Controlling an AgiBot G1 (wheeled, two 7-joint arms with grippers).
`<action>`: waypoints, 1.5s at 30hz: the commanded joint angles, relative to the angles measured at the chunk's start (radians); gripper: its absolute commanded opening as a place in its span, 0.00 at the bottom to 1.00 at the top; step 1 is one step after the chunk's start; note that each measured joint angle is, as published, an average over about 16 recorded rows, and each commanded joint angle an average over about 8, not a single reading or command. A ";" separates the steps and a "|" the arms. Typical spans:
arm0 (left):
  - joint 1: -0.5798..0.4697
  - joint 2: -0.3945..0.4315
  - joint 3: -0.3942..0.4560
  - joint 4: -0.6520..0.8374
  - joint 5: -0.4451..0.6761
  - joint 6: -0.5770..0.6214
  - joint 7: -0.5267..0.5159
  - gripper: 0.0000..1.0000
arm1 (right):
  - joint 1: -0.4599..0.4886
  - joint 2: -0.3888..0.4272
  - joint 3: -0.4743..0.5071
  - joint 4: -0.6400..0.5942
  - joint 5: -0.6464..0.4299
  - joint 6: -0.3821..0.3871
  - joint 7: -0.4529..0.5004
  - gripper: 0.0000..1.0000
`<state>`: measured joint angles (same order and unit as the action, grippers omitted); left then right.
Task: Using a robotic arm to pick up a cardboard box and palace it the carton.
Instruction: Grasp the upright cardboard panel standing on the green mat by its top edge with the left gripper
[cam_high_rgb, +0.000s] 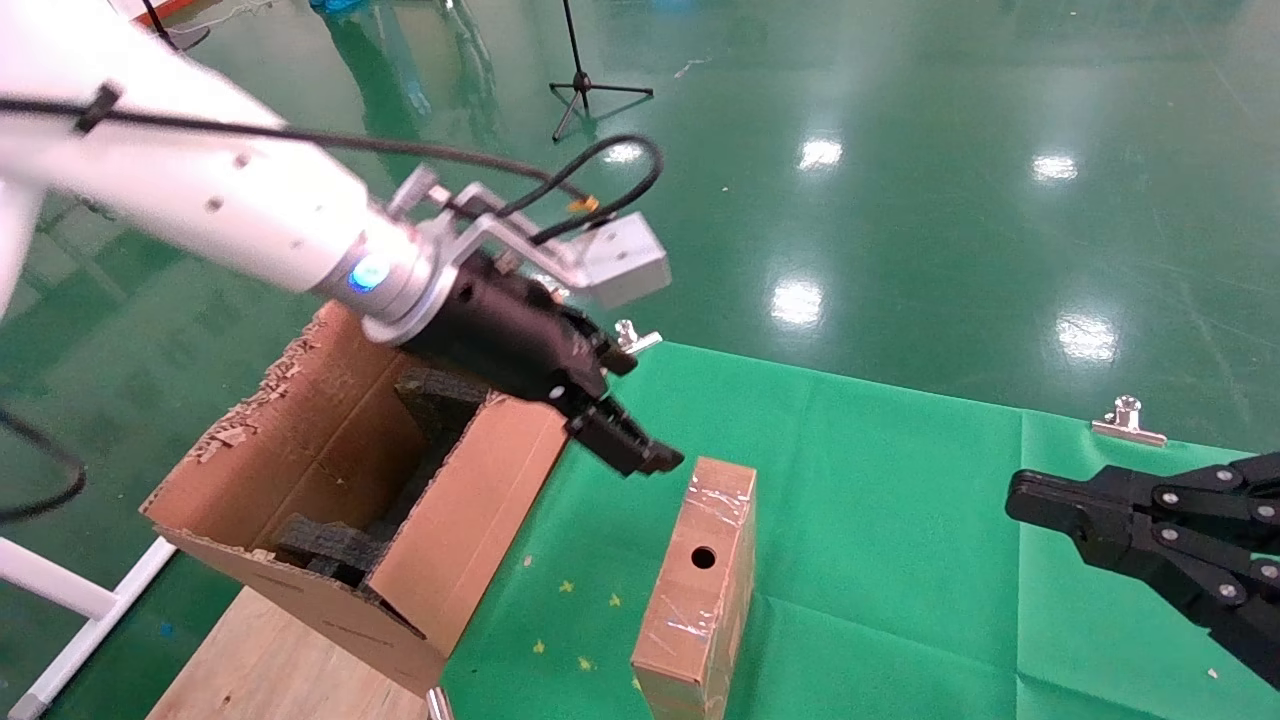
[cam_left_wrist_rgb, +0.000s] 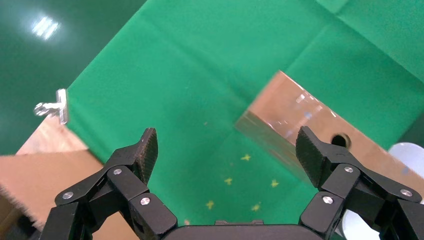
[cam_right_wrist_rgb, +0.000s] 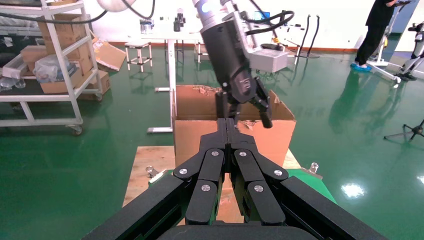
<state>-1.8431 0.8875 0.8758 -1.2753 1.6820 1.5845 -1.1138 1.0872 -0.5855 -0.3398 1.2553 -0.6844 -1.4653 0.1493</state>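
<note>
cardboard box (cam_high_rgb: 697, 585) upright near carton (cam_high_rgb: 340, 500), left gripper (cam_high_rgb: 640, 450) open above

The cardboard box (cam_high_rgb: 697, 590) runs off the head view's lower edge; the carton (cam_high_rgb: 330, 500) perhaps hides more foam.

White arm (cam_high_rgb: 200, 190) (blue ring); black pincer (cam_high_rgb: 640, 455)

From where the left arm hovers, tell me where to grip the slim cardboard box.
Probably from above, across its thin width near the far end. The cardboard box stands on its long narrow edge, holed face up, broad sides exposed. The left tool is open, empty, nearly over that end.
</note>
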 joint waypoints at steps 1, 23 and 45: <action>-0.035 0.025 0.043 0.009 0.025 0.005 -0.052 1.00 | 0.000 0.000 0.000 0.000 0.000 0.000 0.000 0.00; -0.265 0.320 0.514 0.310 -0.217 0.004 -0.470 1.00 | 0.000 0.000 0.000 0.000 0.000 0.000 0.000 0.00; -0.275 0.447 0.768 0.392 -0.355 -0.026 -0.510 1.00 | 0.000 0.000 0.000 0.000 0.000 0.000 0.000 0.00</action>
<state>-2.1188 1.3334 1.6398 -0.8849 1.3286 1.5585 -1.6222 1.0873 -0.5853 -0.3402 1.2552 -0.6841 -1.4651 0.1491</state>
